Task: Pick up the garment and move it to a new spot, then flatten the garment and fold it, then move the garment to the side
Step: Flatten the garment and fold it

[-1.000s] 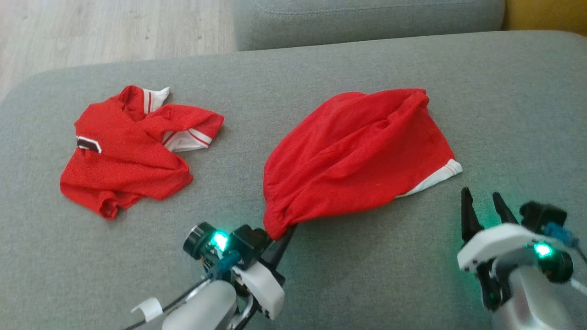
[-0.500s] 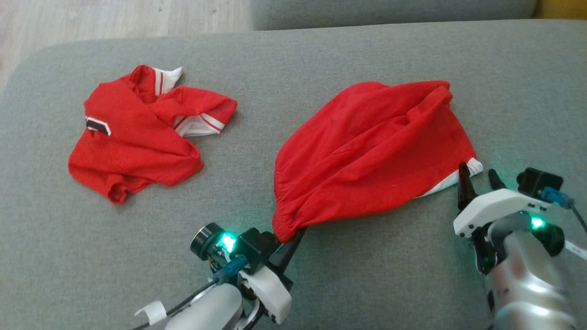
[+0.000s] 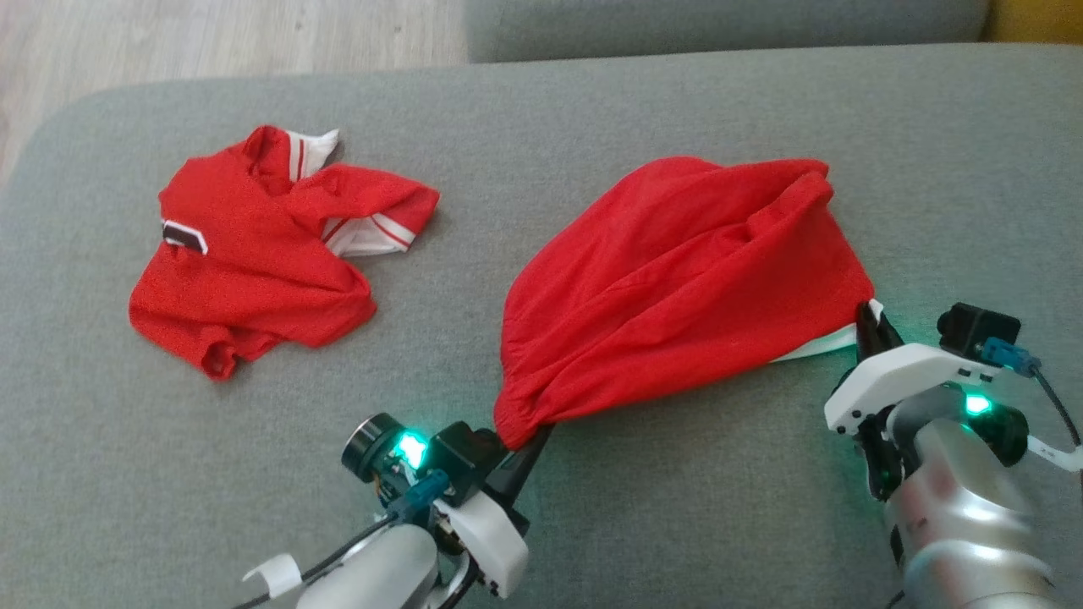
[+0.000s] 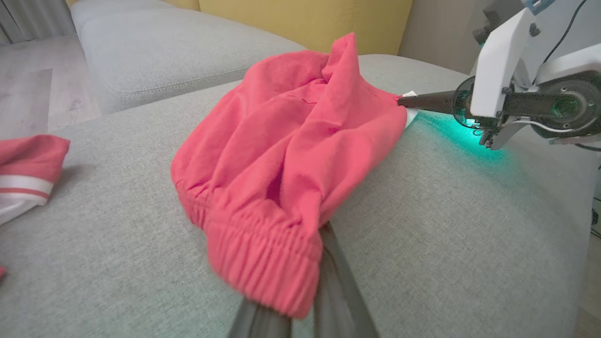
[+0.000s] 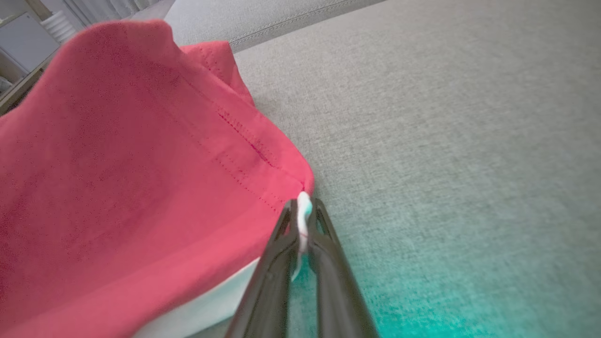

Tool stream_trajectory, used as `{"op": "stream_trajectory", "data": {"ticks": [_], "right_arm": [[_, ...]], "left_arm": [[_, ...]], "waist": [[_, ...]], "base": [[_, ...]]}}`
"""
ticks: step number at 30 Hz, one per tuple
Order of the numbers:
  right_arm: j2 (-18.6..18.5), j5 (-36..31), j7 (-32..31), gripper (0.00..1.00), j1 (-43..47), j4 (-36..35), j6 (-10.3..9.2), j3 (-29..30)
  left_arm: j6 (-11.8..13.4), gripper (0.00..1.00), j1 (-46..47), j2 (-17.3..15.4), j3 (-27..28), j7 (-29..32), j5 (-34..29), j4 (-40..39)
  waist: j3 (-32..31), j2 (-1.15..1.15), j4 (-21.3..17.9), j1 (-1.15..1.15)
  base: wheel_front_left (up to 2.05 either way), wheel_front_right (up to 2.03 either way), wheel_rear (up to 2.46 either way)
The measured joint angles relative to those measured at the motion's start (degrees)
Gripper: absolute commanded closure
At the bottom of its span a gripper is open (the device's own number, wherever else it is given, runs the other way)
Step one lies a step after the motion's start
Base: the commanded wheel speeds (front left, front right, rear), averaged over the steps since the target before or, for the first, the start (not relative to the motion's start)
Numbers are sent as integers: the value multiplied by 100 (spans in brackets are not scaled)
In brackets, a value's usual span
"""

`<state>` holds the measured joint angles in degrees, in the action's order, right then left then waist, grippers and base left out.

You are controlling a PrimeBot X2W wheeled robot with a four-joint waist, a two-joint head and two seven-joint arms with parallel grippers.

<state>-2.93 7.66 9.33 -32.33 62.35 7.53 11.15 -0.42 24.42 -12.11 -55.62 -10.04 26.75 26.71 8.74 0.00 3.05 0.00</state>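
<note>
Nearest, at 6 o'clock in the head view: left gripper (image 3: 531, 438) clamped tight on the gathered elastic band of the red cloth garment (image 3: 677, 279).

At 4 o'clock: right gripper (image 3: 871, 326). A second ago it stood wide and short of the cloth. It has now reached the white-trimmed corner and closed on it. In its wrist view we see the white edge pinched between the two fingers.

The garment lies bunched on the grey fabric sofa cushion (image 3: 643, 524), strung between the two grips.

Farther off, at 10 o'clock: a crumpled red jersey with white striped cuffs (image 3: 254, 271), well apart from both arms.

We judge both ends secured, so the lift to a new spot can begin. Flattening and folding remain.
</note>
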Motion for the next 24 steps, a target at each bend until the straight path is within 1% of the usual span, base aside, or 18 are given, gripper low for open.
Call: {"op": "stream_trajectory", "data": {"ticks": [4,8,12,15,16,18,21,24], "right_arm": [[0,162,78,100,7,9,0,-171],[1,735,47,100,18,-250,0,-535],[3,1651,-248,100,51,-1031,0,-1035],[15,2216,-457,100,187,-1812,0,-1195],[15,2216,-457,100,187,-1812,0,-1195],[13,2540,-644,100,246,-2299,0,-1262],[10,2765,-956,100,232,-2917,0,-1301],[10,2815,-1172,100,117,-3365,0,-1312]], "left_arm": [[-1,100,-5,-99,-13,85,10,36],[-26,100,-5,-282,-59,258,10,19],[-271,100,9,-591,-156,612,69,-132],[-434,100,213,-911,-148,829,149,-397],[-434,100,213,-911,-148,829,149,-397],[-522,100,534,-1157,-143,1029,179,-592],[-624,100,1170,-1502,-118,1385,232,-862],[-673,100,1783,-1647,-48,1718,572,-1045]], "waist": [[-175,0,-79,0],[-398,0,-147,-1],[-647,0,-196,-1],[-821,0,-232,-1],[-821,0,-232,-1],[-924,0,-257,-1],[-1037,0,-277,-1],[-1104,0,-280,-1]], "base": [[0,0,0],[0,0,0],[0,0,0],[0,0,0],[0,0,0],[0,0,0],[0,0,0],[0,0,0]]}}
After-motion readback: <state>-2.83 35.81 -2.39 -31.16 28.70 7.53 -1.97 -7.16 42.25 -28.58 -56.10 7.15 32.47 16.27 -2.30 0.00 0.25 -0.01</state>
